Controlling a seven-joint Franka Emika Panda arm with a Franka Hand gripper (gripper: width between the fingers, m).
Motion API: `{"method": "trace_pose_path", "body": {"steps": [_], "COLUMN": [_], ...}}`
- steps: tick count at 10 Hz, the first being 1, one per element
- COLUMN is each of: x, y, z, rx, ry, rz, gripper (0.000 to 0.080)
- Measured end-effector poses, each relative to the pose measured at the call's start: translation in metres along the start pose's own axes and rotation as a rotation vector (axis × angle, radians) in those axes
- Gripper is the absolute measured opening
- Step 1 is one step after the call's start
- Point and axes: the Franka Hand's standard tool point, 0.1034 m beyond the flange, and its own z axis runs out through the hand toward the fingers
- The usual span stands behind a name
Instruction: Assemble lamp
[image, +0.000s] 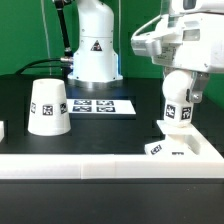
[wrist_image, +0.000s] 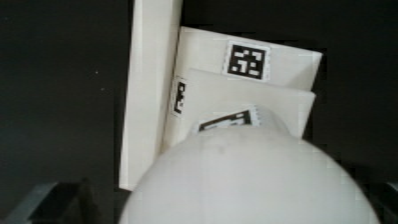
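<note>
Upright between the jaws, which are open, the bulb (image: 178, 110) stands over the base (image: 195, 152).

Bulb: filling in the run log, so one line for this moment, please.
gripper open around bulb | bulb over base | contact unclear | shade standing apart on table

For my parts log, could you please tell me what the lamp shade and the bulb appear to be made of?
The lamp shade looks like white plastic, matte and opaque: even colour, black-and-white tag on its wall. The bulb is probably the same plastic; its rounded head looks smooth with a soft sheen in the wrist view.
</note>
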Motion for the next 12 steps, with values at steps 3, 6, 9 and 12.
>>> {"method": "trace_pose_path", "body": {"steps": [3, 6, 9, 12], "x": [-0.0010, -0.0027, -0.0060, -0.0040], "y": [-0.0002, -0.0005, -0.0013, -0.0014], "z": [0.0002, 0.0002, 0.0008, 0.0009], "rx": [0.001, 0.002, 0.006, 0.008], "ry": [0.000, 0.001, 0.005, 0.006], "rz": [0.002, 0.085, 0.430, 0.751], "gripper": [0.0575, 0.0575, 0.0576, 0.0576]}}
